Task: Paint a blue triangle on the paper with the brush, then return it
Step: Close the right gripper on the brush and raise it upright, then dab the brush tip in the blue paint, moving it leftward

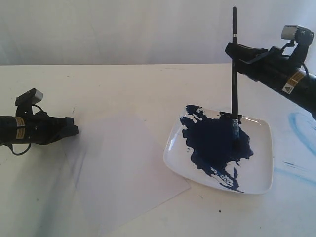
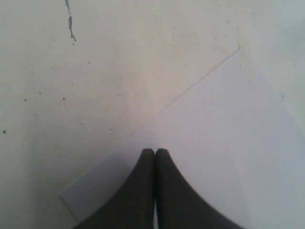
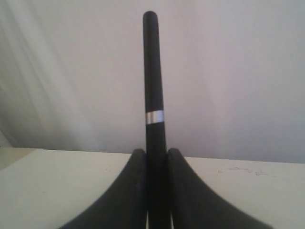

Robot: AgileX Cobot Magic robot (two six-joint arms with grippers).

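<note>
Right gripper clamped on the upper handle of the brush, upright, probably light, stiff, slim; soft tip below it in paint on the plate. Left gripper closed, empty, over the paper.

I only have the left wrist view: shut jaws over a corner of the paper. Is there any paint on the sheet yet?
Observer: No. In the exterior view the paper is blank, with no triangle on it.
Operator: Where's the brush, then?
Observer: The right gripper holds the brush upright, with its jaws shut on the handle. The tip is in the blue paint on the plate.
</note>
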